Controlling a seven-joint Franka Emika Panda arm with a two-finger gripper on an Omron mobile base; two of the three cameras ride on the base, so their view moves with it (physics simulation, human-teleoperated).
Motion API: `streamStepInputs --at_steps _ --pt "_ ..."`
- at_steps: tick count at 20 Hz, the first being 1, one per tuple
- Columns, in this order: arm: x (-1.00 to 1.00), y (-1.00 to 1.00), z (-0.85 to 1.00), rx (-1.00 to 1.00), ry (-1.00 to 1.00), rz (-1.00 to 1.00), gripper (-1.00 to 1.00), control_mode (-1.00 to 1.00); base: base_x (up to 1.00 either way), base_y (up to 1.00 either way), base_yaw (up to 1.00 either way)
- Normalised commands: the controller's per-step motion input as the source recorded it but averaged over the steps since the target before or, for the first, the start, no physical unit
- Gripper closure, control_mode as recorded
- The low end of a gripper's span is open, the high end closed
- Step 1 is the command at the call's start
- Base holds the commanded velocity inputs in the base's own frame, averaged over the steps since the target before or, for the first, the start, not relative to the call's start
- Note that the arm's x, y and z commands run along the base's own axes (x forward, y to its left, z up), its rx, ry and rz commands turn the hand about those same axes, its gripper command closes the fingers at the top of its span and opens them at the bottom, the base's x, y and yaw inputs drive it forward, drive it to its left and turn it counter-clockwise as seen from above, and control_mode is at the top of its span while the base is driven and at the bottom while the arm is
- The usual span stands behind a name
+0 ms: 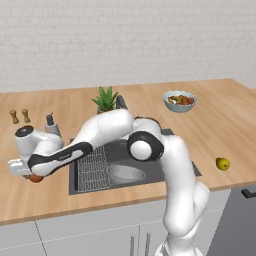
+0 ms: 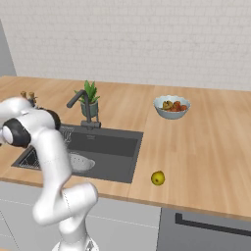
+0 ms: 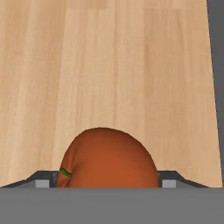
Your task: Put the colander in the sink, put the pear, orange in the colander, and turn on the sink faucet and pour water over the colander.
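The red-orange orange [image 3: 109,157] lies on the wooden counter left of the sink [image 1: 152,174], and my gripper [image 3: 105,183] is shut on it, one fingertip at each side. From the left base the orange [image 1: 35,178] peeks out under the gripper [image 1: 33,175]. The silver colander [image 1: 125,174] sits in the dark sink [image 2: 112,147], beside the wire grid; it shows as colander [image 2: 81,162] from the right. The yellow-green pear [image 1: 222,163] rests on the counter right of the sink, near the front edge, pear [image 2: 157,178]. The dark faucet [image 2: 83,105] stands behind the basin with no water running.
A pale bowl of mixed fruit [image 1: 179,100] stands at the back right. A potted plant [image 1: 105,98] is behind the faucet. A soap dispenser [image 1: 51,125] and two small shakers [image 1: 20,116] stand back left, close to my forearm.
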Motion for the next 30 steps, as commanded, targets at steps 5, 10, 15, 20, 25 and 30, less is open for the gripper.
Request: streamStepInputs --at_steps 5,10,15,20,25,30 --pt "-0.69 -1.0 0.2 0.07 0.0 -0.01 1.0 -1.0 0.0 0.0 0.0" --pt "-0.46 -1.0 0.16 0.07 0.0 -0.02 1.0 -1.0 0.0 0.0 0.0" --pt "-0.02 -1.0 0.23 0.08 0.03 -0.06 1.0 -1.0 0.0 0.0 0.0" --pt "0.19 -1.0 0.38 0.09 0.09 -0.06 1.0 -1.0 0.0 0.0 0.0" --pt "0.15 -1.0 0.23 0.04 0.07 -0.01 1.0 -1.0 0.0 0.0 0.0" --pt "0.0 -1.0 0.01 0.0 0.05 0.0 1.0 -1.0 0.0 0.0 0.0"
